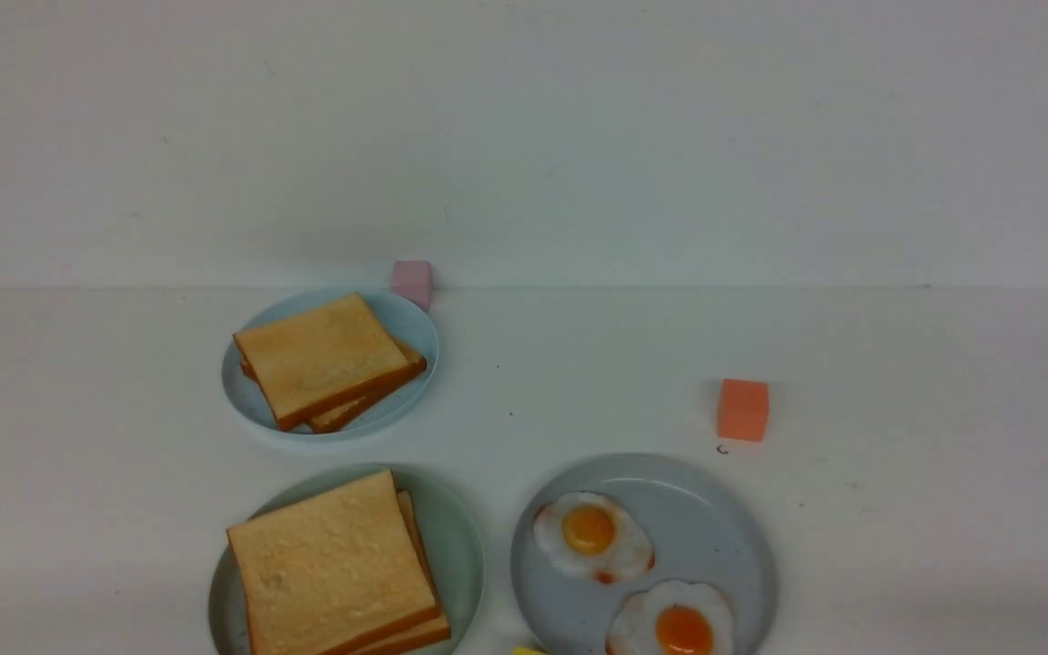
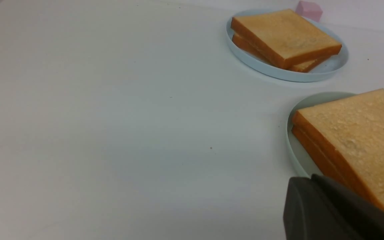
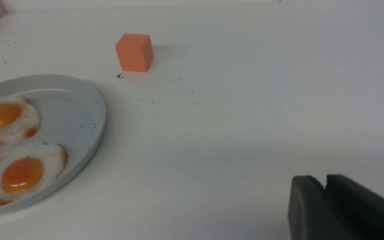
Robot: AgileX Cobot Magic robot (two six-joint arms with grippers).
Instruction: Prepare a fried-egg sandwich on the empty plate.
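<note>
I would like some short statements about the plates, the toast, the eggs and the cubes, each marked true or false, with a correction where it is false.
1. The grey plate holds two fried eggs. True.
2. The mint-green plate is bare. False: stacked toast slices lie on it.
3. The orange cube stands on the table, apart from the grey plate. True.
4. The pink cube lies on the light-blue plate. False: it stands on the table just behind that plate.
5. The light-blue plate carries a single slice. False: at least two toast slices are stacked there.
</note>
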